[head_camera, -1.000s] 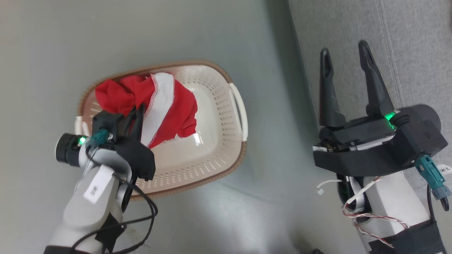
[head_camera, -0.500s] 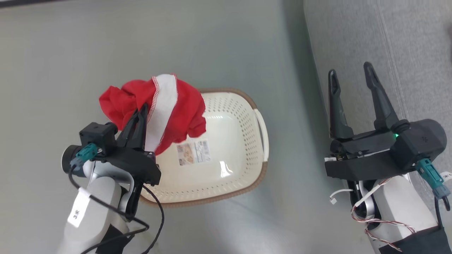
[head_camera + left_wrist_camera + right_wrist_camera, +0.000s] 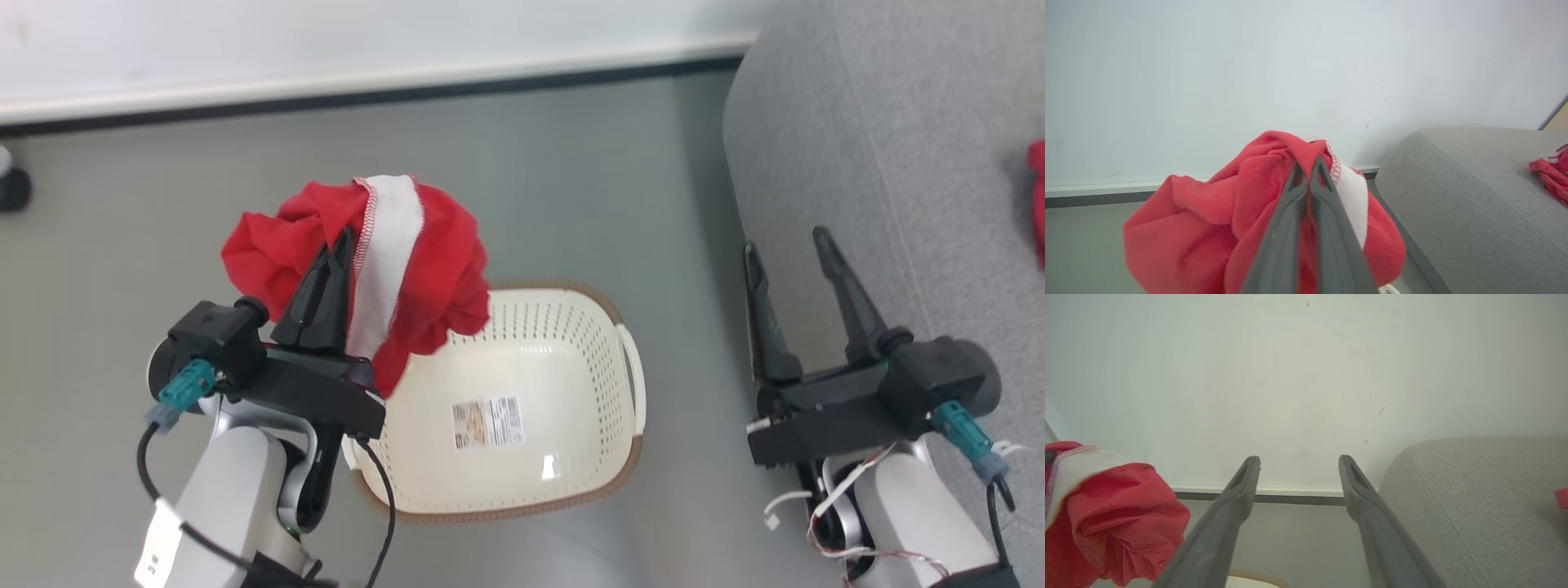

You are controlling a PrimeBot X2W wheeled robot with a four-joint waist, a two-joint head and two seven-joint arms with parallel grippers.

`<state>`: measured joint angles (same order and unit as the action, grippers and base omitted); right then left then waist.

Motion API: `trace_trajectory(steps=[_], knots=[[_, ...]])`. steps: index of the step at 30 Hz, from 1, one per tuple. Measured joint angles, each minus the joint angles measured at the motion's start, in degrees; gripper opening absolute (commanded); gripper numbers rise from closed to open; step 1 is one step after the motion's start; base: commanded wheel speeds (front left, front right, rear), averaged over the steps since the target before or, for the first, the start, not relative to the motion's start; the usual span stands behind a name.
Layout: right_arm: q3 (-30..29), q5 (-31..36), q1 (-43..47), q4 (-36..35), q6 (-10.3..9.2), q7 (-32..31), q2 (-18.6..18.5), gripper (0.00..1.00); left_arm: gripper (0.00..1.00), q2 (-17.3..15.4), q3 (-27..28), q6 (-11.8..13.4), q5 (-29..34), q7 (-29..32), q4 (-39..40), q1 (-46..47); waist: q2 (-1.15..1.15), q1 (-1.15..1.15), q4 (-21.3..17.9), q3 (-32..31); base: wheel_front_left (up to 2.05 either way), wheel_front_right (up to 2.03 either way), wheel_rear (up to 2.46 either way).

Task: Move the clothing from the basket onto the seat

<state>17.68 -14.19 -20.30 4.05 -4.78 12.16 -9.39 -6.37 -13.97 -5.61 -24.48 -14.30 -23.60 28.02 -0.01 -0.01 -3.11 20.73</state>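
Left of centre, left gripper (image 3: 339,245): jaws pressed together on a fold of the clothing (image 3: 429,261), tips sunk into the red cloth.
Clothing: bunched red bundle with a white band, hanging from the fingers and overlapping the upper left rim of the basket (image 3: 624,457) in the head view.
Basket: lower centre on the grey floor (image 3: 571,163), barcode sticker (image 3: 487,423) showing on its bare base.
Right gripper (image 3: 784,242): lower right, jaws wide apart, holding nothing, over the left edge of the seat (image 3: 857,163).
Seat: right side of the frame; another red garment (image 3: 1038,204) lies on it at the far right edge.
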Motion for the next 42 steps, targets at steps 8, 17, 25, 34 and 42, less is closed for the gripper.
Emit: trace_trajectory(steps=[8,17,25,34,42], knots=[[1.44,-1.10,3.20,1.65,0.85,-0.47,0.33,1.00,0.00,0.48,0.27,0.05,0.19,-0.01,7.43,-5.41,0.00,0.00,0.77,-6.41,0.00,0.00,0.00],[2.53,-1.86,7.63,1.65,1.35,-0.85,0.56,1.00,0.00,0.45,-0.62,0.74,0.96,-0.01,13.81,-10.96,0.00,0.00,0.19,-11.94,0.00,0.00,0.00],[2.81,-3.02,10.57,1.22,1.53,-1.53,0.53,1.00,0.00,0.45,-1.64,1.62,1.37,0.00,17.90,-14.37,0.00,0.00,-0.75,-15.22,0.00,0.00,0.00],[2.78,-3.53,12.70,0.01,1.52,-2.09,0.31,1.00,0.00,0.45,-2.34,2.70,1.40,1.12,20.92,-16.79,0.01,0.00,-1.33,-17.81,0.00,0.00,0.00],[2.76,-3.79,13.30,-1.58,1.52,-3.07,0.01,1.00,0.00,0.35,-2.87,3.61,2.47,2.69,23.14,-17.94,0.01,0.00,-1.41,-18.45,0.00,0.00,0.00]])
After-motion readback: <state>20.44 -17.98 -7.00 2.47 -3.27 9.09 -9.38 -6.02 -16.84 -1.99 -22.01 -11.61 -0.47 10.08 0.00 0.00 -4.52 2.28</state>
